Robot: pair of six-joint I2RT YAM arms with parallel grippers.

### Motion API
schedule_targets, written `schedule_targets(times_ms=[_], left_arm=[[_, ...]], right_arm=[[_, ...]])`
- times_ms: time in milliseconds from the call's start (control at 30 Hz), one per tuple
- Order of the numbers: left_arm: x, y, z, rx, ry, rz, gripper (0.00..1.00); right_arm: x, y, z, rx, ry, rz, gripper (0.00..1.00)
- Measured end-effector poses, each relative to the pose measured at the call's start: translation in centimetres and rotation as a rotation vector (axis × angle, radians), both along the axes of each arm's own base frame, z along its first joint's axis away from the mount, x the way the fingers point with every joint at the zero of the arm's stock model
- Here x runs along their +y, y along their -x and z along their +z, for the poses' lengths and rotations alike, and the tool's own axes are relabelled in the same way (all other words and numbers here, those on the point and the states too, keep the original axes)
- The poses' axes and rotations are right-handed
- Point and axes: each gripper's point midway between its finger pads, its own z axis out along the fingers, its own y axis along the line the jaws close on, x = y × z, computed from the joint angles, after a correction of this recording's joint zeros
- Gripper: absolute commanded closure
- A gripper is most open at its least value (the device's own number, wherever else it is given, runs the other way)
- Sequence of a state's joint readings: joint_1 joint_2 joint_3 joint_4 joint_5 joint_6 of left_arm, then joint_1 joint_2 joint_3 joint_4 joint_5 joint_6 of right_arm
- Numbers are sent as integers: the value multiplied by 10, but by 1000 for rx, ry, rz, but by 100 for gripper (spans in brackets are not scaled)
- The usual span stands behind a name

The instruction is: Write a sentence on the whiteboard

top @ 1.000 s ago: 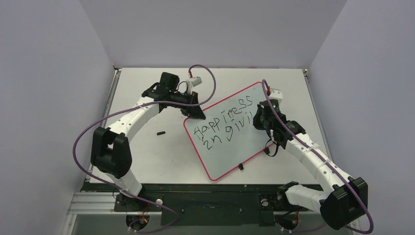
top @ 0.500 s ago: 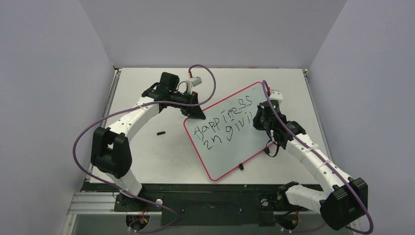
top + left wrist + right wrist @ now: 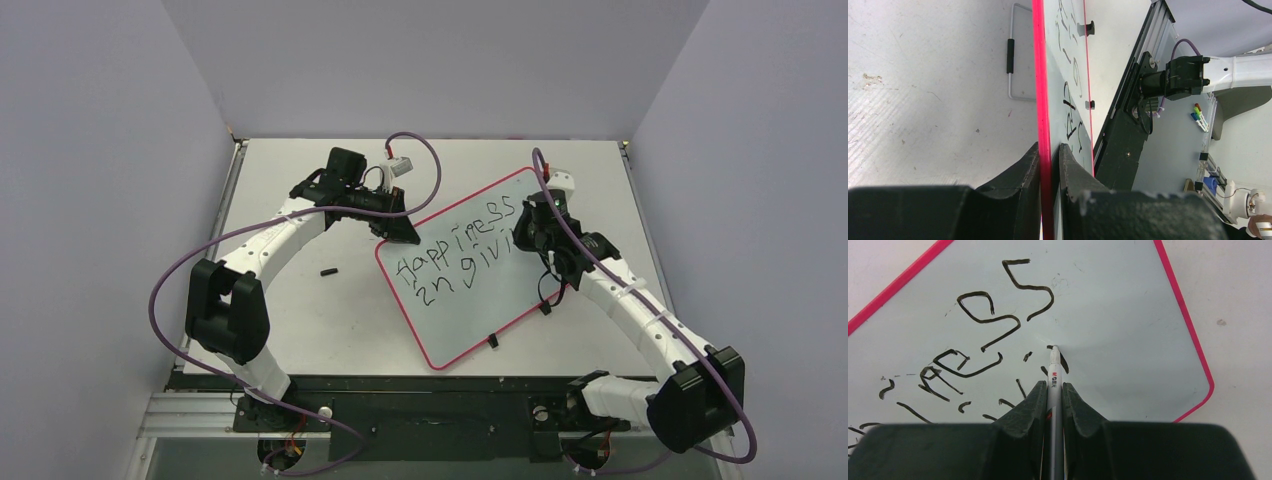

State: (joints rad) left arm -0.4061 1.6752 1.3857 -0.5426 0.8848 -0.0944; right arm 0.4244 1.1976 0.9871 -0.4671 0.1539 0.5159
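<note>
The whiteboard, white with a thin red rim, lies slanted on the table. On it the sentence runs in two black handwritten lines. My left gripper is shut on the board's upper left edge; in the left wrist view its jaws clamp the red rim. My right gripper hovers over the right end of the lettering, shut on a grey marker. The marker tip touches the board beside a short fresh stroke, at the right end of the second line.
A small black cap lies on the table left of the board. Two black tabs sit on the board's near edge. A wire loop with a black sleeve lies beside the rim. Walls close in on three sides.
My right arm has shifted toward the far side, carrying the marker up along the right end of the second line. The left arm and the board have stayed put.
</note>
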Motion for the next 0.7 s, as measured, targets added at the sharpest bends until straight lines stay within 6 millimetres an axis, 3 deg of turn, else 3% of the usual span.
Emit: schedule_targets(times_ms=[333, 700], left_arm=[[0, 0, 0, 8, 0, 3, 100], [0, 1, -1, 9, -1, 3, 100]], right_arm=[[-8, -13, 1, -4, 13, -43, 100], [-13, -9, -4, -7, 11, -49, 100]])
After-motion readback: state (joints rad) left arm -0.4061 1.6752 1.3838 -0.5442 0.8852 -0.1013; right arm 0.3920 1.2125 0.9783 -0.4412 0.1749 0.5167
